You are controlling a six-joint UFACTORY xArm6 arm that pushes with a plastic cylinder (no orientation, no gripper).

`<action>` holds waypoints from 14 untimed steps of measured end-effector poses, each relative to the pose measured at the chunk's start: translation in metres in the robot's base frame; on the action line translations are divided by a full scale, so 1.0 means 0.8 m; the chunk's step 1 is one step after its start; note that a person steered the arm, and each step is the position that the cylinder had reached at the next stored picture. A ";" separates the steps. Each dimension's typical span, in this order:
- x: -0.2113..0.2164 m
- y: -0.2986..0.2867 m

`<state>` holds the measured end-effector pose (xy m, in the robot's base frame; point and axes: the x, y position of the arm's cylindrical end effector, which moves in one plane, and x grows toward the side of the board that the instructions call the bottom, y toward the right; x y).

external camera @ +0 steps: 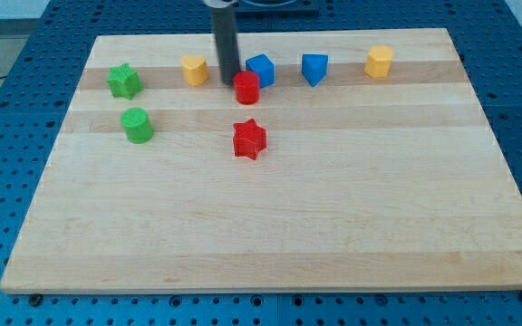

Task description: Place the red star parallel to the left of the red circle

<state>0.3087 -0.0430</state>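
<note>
The red star (249, 139) lies a little above the board's middle. The red circle (246, 88) stands straight above it, toward the view's top, with a clear gap between them. My tip (229, 81) is at the red circle's upper left, close beside it, between the circle and a yellow block (195, 70). I cannot tell if the tip touches the circle. The rod comes down from the view's top edge.
A blue block (261, 70) sits just right of the rod, behind the red circle. Another blue block (314, 69) and a yellow block (379, 62) lie further right. A green star (124, 81) and a green circle (138, 125) are at the left. The wooden board (270, 226) rests on a blue perforated table.
</note>
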 end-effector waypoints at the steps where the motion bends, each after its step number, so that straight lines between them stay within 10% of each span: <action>1: 0.041 0.036; 4: -0.031 0.361; 5: -0.074 0.363; 7: -0.041 0.270; 9: 0.043 0.360; 10: 0.116 0.288; 14: 0.085 0.033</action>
<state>0.3766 -0.0162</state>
